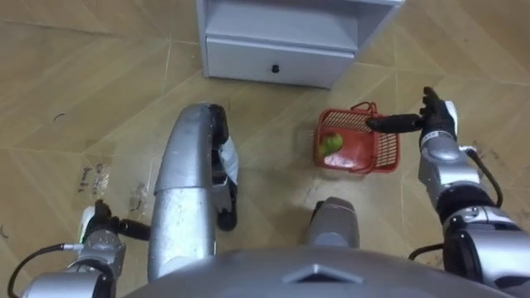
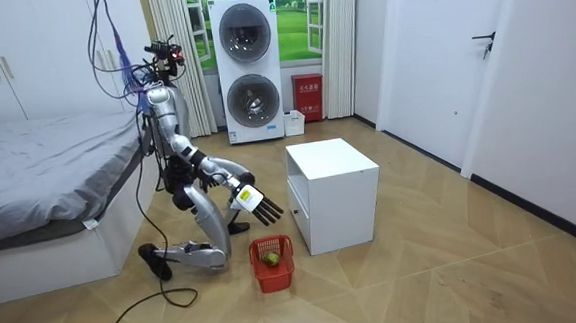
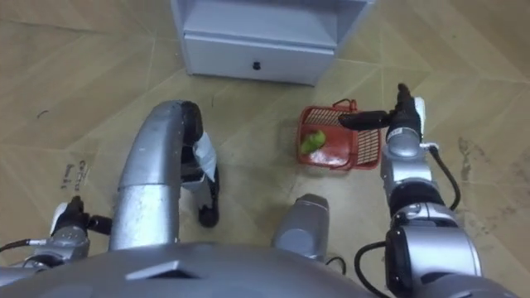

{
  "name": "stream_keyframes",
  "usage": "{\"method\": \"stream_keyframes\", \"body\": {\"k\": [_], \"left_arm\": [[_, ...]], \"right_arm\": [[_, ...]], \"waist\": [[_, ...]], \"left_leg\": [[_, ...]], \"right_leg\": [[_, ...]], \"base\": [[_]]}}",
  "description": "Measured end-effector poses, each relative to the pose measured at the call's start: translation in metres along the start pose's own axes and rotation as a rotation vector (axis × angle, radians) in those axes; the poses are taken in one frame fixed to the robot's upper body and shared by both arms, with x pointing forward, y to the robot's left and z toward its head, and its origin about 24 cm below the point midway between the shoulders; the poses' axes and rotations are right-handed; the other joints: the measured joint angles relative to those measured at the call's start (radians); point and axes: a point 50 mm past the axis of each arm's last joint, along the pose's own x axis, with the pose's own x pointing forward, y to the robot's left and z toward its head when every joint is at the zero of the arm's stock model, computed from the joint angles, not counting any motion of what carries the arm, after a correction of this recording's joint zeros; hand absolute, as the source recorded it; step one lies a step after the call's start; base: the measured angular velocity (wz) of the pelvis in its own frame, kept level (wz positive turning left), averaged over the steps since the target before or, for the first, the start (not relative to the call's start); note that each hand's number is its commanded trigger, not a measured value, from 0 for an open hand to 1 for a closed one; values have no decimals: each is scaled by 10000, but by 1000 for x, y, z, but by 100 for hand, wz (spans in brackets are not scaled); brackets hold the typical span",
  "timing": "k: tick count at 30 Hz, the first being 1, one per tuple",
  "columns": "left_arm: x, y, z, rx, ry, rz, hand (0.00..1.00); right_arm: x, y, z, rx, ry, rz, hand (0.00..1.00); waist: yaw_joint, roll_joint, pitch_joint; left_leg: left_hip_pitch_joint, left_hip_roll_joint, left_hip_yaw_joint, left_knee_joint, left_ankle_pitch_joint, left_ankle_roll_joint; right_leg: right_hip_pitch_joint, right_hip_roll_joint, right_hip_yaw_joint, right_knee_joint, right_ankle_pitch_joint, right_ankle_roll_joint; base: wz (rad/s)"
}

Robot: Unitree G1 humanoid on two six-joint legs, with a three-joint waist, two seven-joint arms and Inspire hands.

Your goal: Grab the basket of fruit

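A red plastic fruit basket (image 1: pixel 382 152) stands on the wooden floor, holding a green fruit (image 1: pixel 331 143). Its handle (image 1: pixel 364 108) lies at the far rim. My right hand (image 1: pixel 437 120) hovers open just to the right of the basket and above it, its thumb stretched over the right rim, not touching. In the room view that hand (image 2: pixel 256 204) hangs above the basket (image 2: pixel 272 263). My left hand (image 1: pixel 99 225) is low at the lower left, open and holding nothing. I kneel on the floor between the bed and the cabinet.
A white cabinet (image 1: pixel 277 50) with a low drawer and dark knob (image 1: pixel 275 69) stands just beyond the basket. A bed (image 2: pixel 39 187) is behind me. Stacked washing machines (image 2: pixel 252 68) stand at the far wall. Open floor lies to the basket's right.
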Motion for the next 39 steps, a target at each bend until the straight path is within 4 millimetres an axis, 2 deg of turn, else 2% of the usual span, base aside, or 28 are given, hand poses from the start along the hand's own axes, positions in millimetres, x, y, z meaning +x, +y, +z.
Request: {"method": "stream_keyframes", "body": {"k": [2,5,8,9,10,12,13,14,15,16,20,24,26,30,33,39], "left_arm": [[-1,-1,-6,130,103,-54,0],[-1,-2,-7,347,95,-159,0],[-2,-3,-10,685,120,-281,0],[-3,-4,-12,734,100,-347,0],[-4,-5,-15,794,129,-401,0],[-5,-5,-21,833,272,-453,0],[-5,-4,-24,862,335,-491,0],[-5,-4,-25,876,355,-545,0],[-6,-11,-24,884,312,-821,0],[-7,-15,-21,872,247,-1083,0],[-6,-15,-19,889,216,-1330,0],[-7,-16,-22,1405,205,-1654,0],[-7,-17,-23,1438,221,-1758,0],[-9,-18,-28,1500,331,-1812,0],[-9,-18,-28,1466,327,-1796,0],[-13,-23,-37,1792,399,-2185,0]], "right_arm": [[0,-2,4,57,-145,-204,0],[3,-9,13,63,-448,-437,0],[7,-14,27,64,-887,-637,0],[9,-16,36,84,-1135,-714,0],[10,-18,43,110,-1385,-772,0],[11,-19,51,137,-1687,-834,0],[11,-19,52,85,-1756,-879,0],[11,-20,52,0,-1777,-881,0],[12,-25,54,-315,-1854,-925,0],[12,-25,52,-439,-1790,-919,0],[14,-33,44,-802,-1489,-1028,0],[14,-30,44,-686,-1371,-678,0],[14,-30,43,-598,-1313,-526,0],[15,-32,39,-280,-994,-310,0],[16,-35,36,-89,-807,-348,0],[17,-33,24,-275,-106,-79,0]], "waist": [[4,-32,8],[95,-103,69],[216,-105,111],[225,-99,156],[229,-111,175],[241,-73,212],[249,-85,223],[245,-79,238],[368,130,314],[451,206,322],[515,201,325],[591,263,348],[694,346,376],[1053,600,353],[1372,635,341],[1658,711,371]], "left_leg": [[-25,5,-17,20,8,-91],[-38,-34,9,112,44,-262],[-101,-29,-9,304,-2,-424],[-113,-52,-22,408,-20,-480],[-143,-78,-47,544,-62,-593],[-268,-197,-215,818,-86,-808],[-434,-314,-348,1080,-35,-908],[-522,-373,-416,1221,-21,-937],[-767,-410,-756,1514,51,-1085],[-892,-582,-892,1490,192,-1348],[-1027,-748,-906,1300,175,-1386],[-1054,-773,-1001,1223,-58,-1711],[-1131,-760,-1000,1211,-92,-1745],[-1141,-767,-966,1198,-92,-1746],[-1169,-760,-881,1129,-81,-1762],[-1332,-767,-806,1092,-69,-1762]], "right_leg": [[-59,-2,31,88,-23,-49],[-75,70,192,292,-78,-157],[-61,216,336,562,-113,-228],[-17,292,441,696,-193,-332],[5,324,560,872,-286,-426],[135,396,622,1144,-450,-456],[220,492,670,1398,-578,-549],[304,526,681,1525,-644,-548],[277,804,733,1704,-689,-603],[152,826,850,1758,-699,-602],[-133,733,903,1834,-732,-535],[-322,769,921,1908,-742,-513],[-440,774,958,1988,-743,-510],[-463,742,975,2007,-746,-505],[-596,667,1033,2020,-753,-491],[-766,592,1025,1999,-757,-483]], "base": [[-3],[5],[5],[-3],[-7],[-4],[4],[-11],[-22],[-24],[5],[0],[0],[0],[0],[2]]}}
